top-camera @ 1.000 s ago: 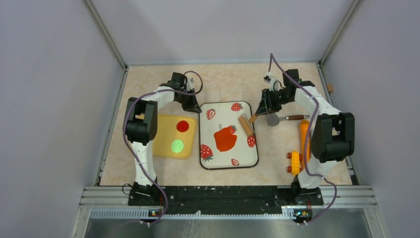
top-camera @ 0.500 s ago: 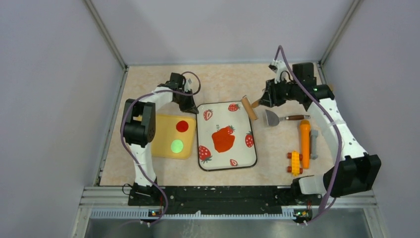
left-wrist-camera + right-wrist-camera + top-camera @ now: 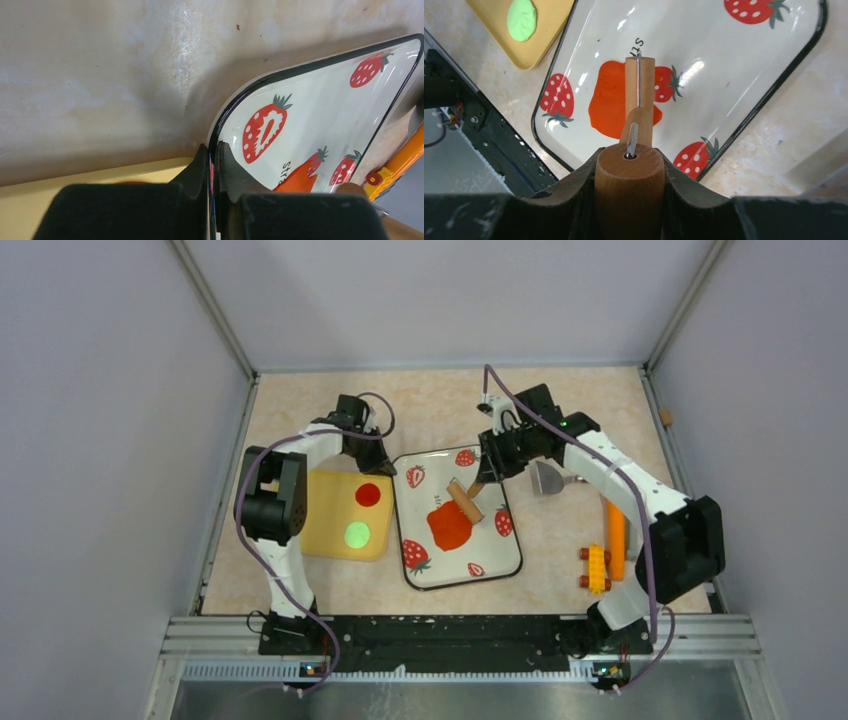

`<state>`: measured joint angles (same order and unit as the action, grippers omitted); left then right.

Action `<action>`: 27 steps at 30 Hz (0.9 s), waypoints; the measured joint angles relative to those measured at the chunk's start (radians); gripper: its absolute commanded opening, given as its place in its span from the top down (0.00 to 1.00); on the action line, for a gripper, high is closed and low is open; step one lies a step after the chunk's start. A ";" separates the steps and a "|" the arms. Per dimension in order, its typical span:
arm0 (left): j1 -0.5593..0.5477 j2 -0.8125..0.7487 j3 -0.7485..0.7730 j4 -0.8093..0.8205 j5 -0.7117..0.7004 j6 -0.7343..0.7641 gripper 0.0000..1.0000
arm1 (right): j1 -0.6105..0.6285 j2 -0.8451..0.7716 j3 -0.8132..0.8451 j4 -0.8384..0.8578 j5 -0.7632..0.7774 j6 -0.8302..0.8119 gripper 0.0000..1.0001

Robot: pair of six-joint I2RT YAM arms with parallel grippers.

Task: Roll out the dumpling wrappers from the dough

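Note:
The dough (image 3: 449, 526) is a flattened orange-red blob in the middle of the strawberry-print tray (image 3: 497, 558). My right gripper (image 3: 488, 470) is shut on the wooden handle of a small roller (image 3: 463, 502), whose barrel hovers over the dough's far right edge. In the right wrist view the gripper (image 3: 629, 161) holds the handle, and the barrel (image 3: 640, 90) lies over the dough (image 3: 609, 102). My left gripper (image 3: 384, 459) is shut on the tray's far left rim, as the left wrist view (image 3: 214, 156) shows. A red wrapper (image 3: 369, 494) and a green wrapper (image 3: 357, 535) lie on the yellow board (image 3: 325, 540).
A metal spatula (image 3: 548, 478) lies right of the tray. An orange tool (image 3: 615, 530) and a yellow toy brick (image 3: 597, 568) lie near the right arm. The yellow board touches the tray's left side. Enclosure walls ring the table.
My right gripper swung the roller out past the tray's far right corner, then back left over the tray at the dough. The tray turned slightly. My left gripper stayed on the rim.

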<state>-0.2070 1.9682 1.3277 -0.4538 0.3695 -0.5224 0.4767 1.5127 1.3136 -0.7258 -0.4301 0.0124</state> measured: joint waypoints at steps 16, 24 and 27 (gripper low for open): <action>0.003 0.000 0.000 0.009 0.000 0.003 1.00 | -0.028 0.198 -0.018 0.060 -0.035 0.122 1.00; 0.007 0.002 0.001 0.017 0.003 0.002 1.00 | -0.144 0.205 -0.007 0.050 -0.014 0.093 1.00; 0.014 0.006 0.008 0.013 0.010 0.001 1.00 | -0.160 0.202 -0.006 0.068 0.011 0.089 1.00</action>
<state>-0.1925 1.9747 1.3354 -0.4404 0.3794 -0.5213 0.3164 1.7145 1.3075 -0.6582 -0.4194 0.1009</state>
